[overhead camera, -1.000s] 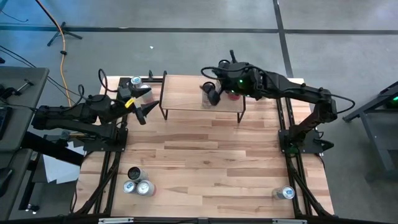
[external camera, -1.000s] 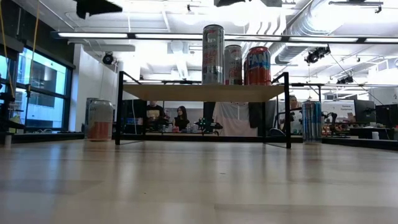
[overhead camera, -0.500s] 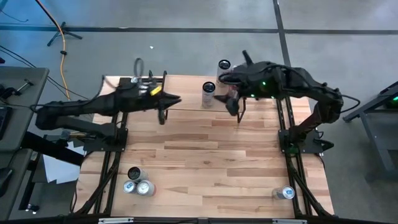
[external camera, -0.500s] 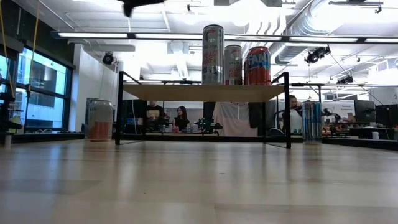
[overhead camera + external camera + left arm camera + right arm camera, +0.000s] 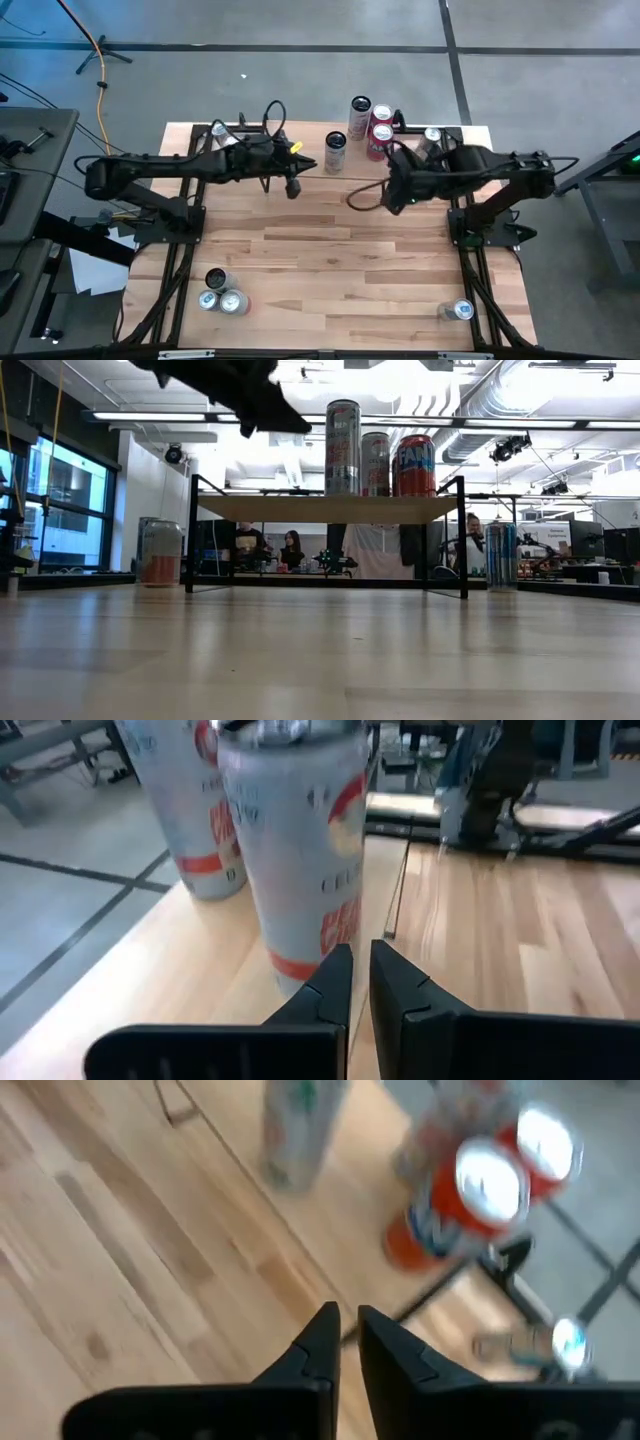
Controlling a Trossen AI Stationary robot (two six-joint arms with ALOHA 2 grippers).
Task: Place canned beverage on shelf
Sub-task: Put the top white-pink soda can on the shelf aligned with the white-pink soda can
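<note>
**A:** How do the fingers (image 5: 332,988) of the left gripper (image 5: 360,958) stand?

**B:** We see them clenched on nothing, with the tips almost together. A pale can (image 5: 300,850) with orange-red print stands upright just beyond them, untouched.

**A:** And the right gripper (image 5: 347,1320)?

**B:** Also clenched and empty. We find it above the table (image 5: 330,260), just right of the middle.

**A:** Where are the beverages?

**B:** On the shelf (image 5: 325,509) at the far side. A tall silver can (image 5: 343,447) stands there, with another just to its right and then a red can (image 5: 414,465), all upright. The left gripper hangs over the shelf's left end.

**A:** Anything elsewhere?

**B:** We count three cans (image 5: 221,296) clustered at the near left corner and a single can (image 5: 460,311) at the near right.
</note>
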